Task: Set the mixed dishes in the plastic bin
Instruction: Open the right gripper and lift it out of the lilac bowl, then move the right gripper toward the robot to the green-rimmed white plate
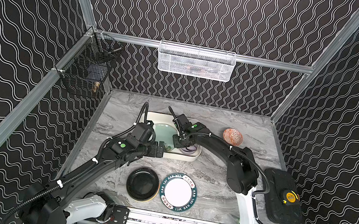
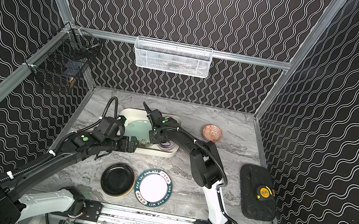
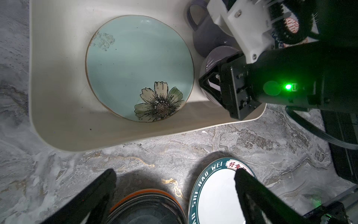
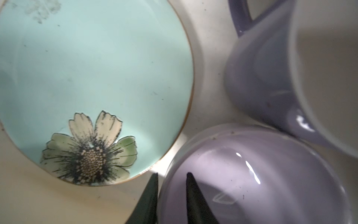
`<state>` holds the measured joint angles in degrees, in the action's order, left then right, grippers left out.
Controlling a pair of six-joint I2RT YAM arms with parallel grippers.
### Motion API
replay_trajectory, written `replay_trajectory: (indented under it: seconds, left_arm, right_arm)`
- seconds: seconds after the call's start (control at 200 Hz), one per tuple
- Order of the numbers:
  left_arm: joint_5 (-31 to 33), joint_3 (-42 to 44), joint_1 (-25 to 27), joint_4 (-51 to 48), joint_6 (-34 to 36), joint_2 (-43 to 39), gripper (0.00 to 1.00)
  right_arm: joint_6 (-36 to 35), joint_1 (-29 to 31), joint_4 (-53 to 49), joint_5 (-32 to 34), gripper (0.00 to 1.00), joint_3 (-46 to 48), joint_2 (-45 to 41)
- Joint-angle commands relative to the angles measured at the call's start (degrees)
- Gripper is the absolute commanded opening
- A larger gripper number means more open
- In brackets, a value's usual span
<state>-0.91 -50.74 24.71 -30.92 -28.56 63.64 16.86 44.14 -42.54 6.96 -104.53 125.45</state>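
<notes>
Lavender glazed ceramic bowl (image 4: 251, 174), inside the cream-white shallow plastic bin (image 3: 77, 126) just beside the lavender mug (image 4: 261, 77), rim between the right gripper's parted fingers, left gripper (image 3: 175, 171) spread wide and empty over the table (image 3: 213, 139); hazard: a skewed move could knock bowl against mug.

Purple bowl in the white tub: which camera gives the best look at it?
The right wrist view: the purple bowl is large and close, with the right gripper's parted fingers astride its rim. The left wrist view shows only a sliver behind that gripper. In both top views it is a small patch under the arm.
</notes>
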Motion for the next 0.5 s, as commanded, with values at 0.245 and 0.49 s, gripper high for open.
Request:
replay_trajectory:
  seconds: [0.245, 0.49]
  left_arm:
    - [-2.9, 1.7, -0.1, 1.0, -1.0, -0.4, 0.99]
    - [-6.4, 3.8, 0.5, 2.6, -2.3, 0.7, 0.98]
  right_arm:
    - [-0.9, -0.3, 2.5, 1.1, 0.41, 8.4, -16.1]
    - [6.0, -0.4, 4.1, -3.7, 0.43, 33.0, -38.6]
